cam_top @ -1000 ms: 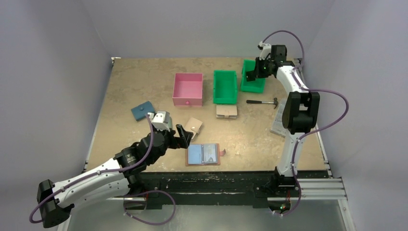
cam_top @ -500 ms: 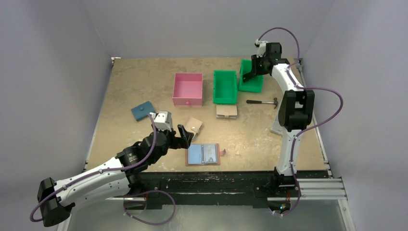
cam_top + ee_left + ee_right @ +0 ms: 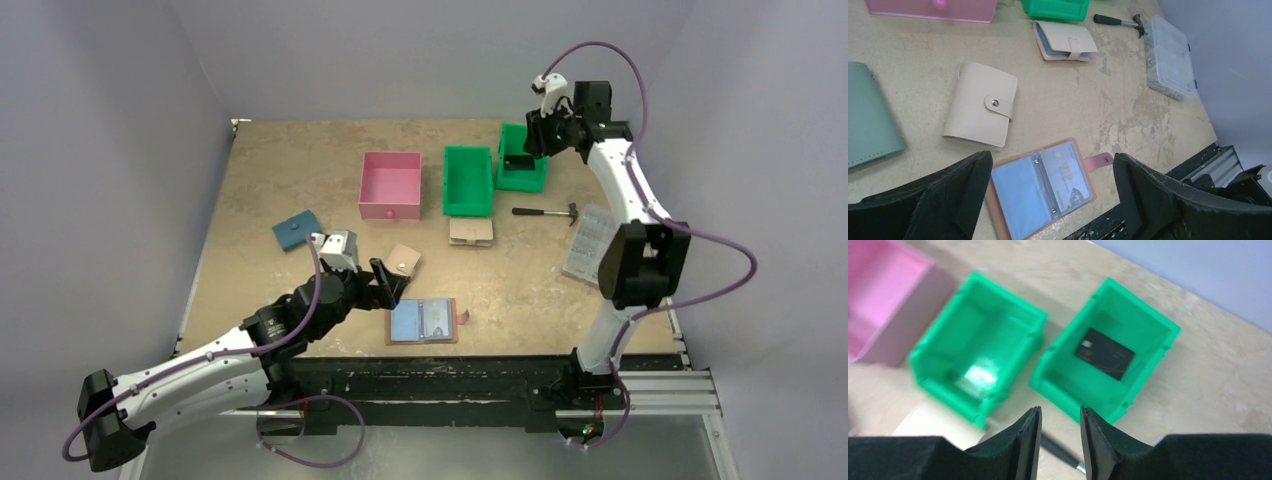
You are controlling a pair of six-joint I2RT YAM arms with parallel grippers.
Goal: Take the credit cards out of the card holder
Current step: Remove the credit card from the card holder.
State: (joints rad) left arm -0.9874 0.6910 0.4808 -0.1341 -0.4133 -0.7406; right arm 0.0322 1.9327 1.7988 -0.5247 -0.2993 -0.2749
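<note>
- One black card (image 3: 1104, 353) lies in the right-hand green bin (image 3: 1143, 380), below the right gripper (image 3: 1059, 415); its jaws stand a narrow gap apart, holding nothing
- the card holder (image 3: 1018, 200) lies open near the table (image 3: 1128, 100) front edge; a pale grey card (image 3: 1068, 177) sits in its right sleeve
- the left gripper (image 3: 1050, 165) hovers above it, spread wide, empty
- step in hand, I judge: fetching the second card; next move calls for descending, pinching that card's edge and sliding it free
</note>
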